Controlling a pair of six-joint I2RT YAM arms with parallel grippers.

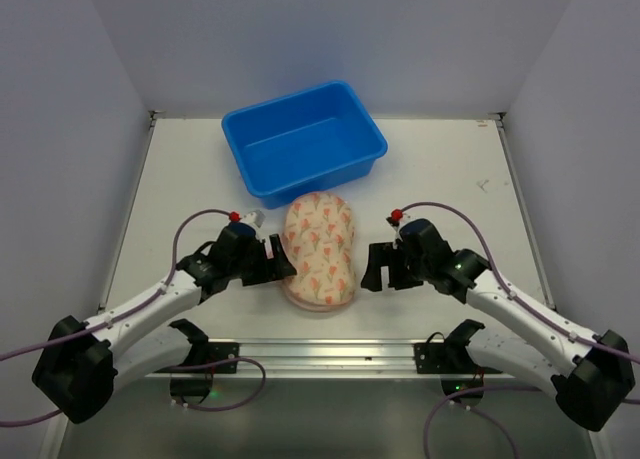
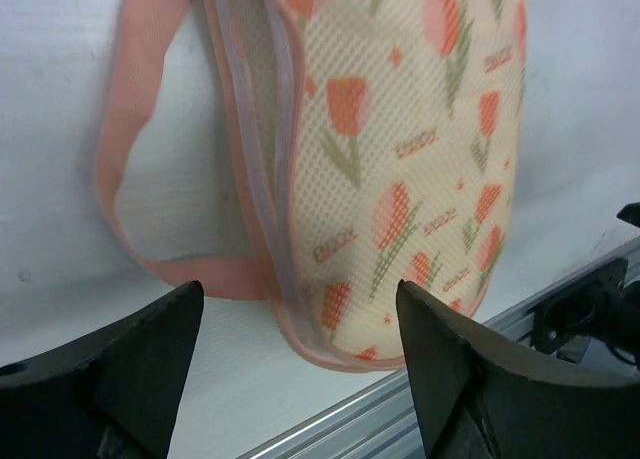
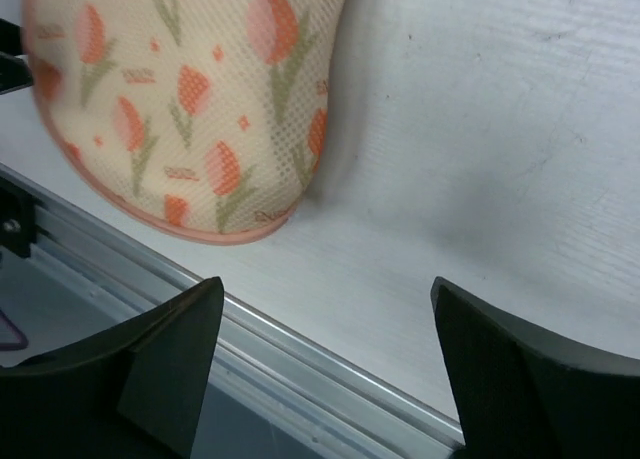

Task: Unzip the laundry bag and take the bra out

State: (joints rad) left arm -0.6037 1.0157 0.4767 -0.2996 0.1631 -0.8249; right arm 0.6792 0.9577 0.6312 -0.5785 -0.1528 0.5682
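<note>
A floral mesh laundry bag (image 1: 320, 249) lies flat on the white surface (image 1: 440, 169), just in front of a blue bin (image 1: 300, 184). The left claw (image 1: 278, 264) and right claw (image 1: 372, 269) flank it low down, both spread wide and holding nothing. Its pink loop (image 2: 118, 119) lies beside the zipper edge, which looks open, though the view is blurred.

Blue plastic bin (image 1: 300, 139) upright, open side up, at far centre of white table (image 1: 440, 179). Aluminium rail (image 1: 330, 354) along table's near edge.
</note>
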